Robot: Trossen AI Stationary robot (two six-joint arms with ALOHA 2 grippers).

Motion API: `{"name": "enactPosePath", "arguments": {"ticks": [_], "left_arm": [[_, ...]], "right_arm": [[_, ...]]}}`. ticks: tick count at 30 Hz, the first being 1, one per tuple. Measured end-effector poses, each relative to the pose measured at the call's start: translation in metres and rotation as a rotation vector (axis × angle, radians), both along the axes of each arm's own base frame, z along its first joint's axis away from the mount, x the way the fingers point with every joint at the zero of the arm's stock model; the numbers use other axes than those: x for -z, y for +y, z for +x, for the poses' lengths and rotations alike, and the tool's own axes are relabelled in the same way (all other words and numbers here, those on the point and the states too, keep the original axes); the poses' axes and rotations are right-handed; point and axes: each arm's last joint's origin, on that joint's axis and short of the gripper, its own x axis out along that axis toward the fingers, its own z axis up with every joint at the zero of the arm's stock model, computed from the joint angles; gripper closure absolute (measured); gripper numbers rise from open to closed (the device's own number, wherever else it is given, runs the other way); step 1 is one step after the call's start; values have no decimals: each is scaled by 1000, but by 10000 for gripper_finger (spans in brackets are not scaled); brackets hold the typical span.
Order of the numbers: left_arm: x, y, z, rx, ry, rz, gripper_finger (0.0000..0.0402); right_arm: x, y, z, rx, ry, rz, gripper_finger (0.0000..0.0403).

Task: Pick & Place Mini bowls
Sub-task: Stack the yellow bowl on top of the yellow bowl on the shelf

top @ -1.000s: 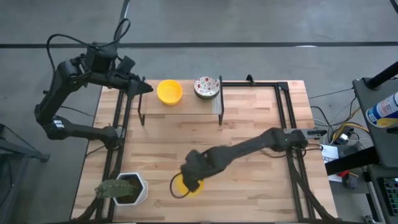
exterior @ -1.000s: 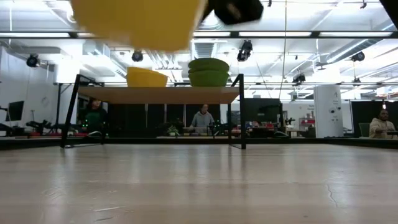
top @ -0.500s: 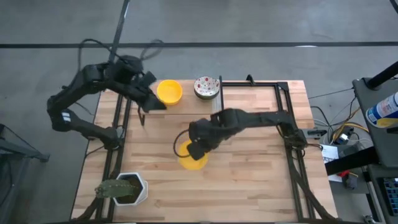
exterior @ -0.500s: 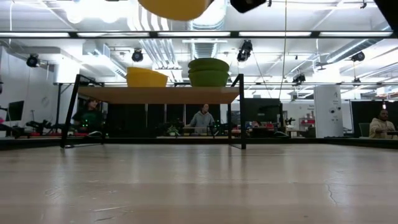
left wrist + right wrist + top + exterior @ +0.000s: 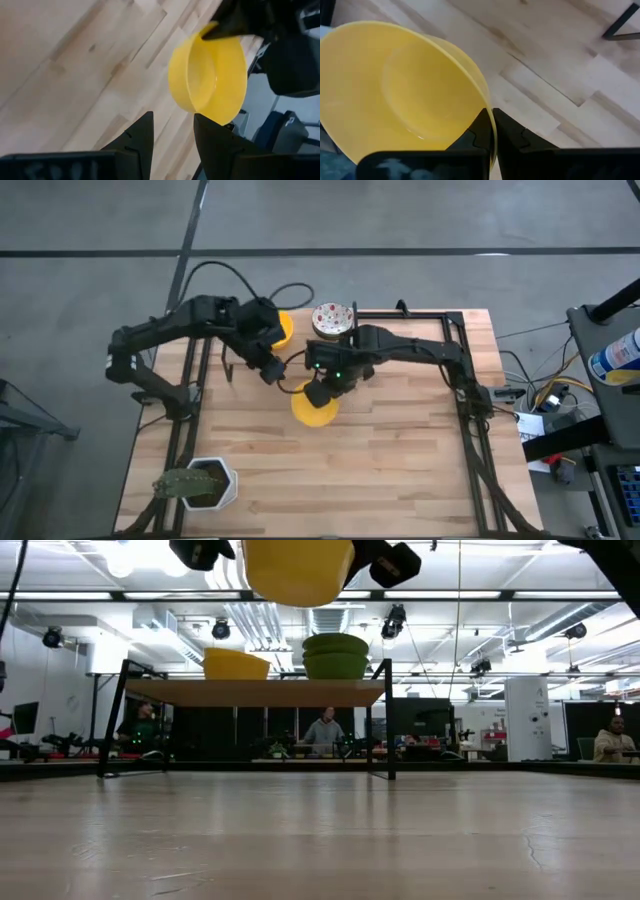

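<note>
Plain bright yellow mini bowl (image 5: 315,408) hung in the air above the light wooden plank table (image 5: 400,470), clear of the boards, gripped by the right gripper (image 5: 322,392). In the right wrist view the two dark fingers (image 5: 481,131) were pinched almost together on the bowl's thin rim, one inside and one outside — a rim pinch, which left the bowl tilted with its hollow partly sideways. In the low view the bowl (image 5: 297,570) sat high, above the level of the raised wooden shelf (image 5: 255,692), probably so it could clear the shelf edge on the way in.

The left gripper (image 5: 270,370) hovered just beside the carried bowl, between it and the shelf, its fingers (image 5: 137,140) parted a little with nothing between them — likely ready to take or steady the bowl.

On the shelf a second yellow mini bowl (image 5: 282,327) stood partly hidden under the left arm, and a white mini bowl with red and dark speckles inside (image 5: 333,319) stood near it to the right. That points to the shelf as the drop spot. White hexagonal pot with a green cactus (image 5: 207,483) sat well apart at the near left corner, untouched.
</note>
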Motion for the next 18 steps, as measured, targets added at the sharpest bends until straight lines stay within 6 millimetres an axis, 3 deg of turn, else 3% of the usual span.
{"name": "enactPosePath", "arguments": {"ticks": [10,18], "left_arm": [[17,-9,29,47,38,-8,271],[29,-7,41,62,80,32,271]], "right_arm": [[0,-12,2,27,-20,-5,394],[-2,-13,6,20,-71,-11,394]]}}
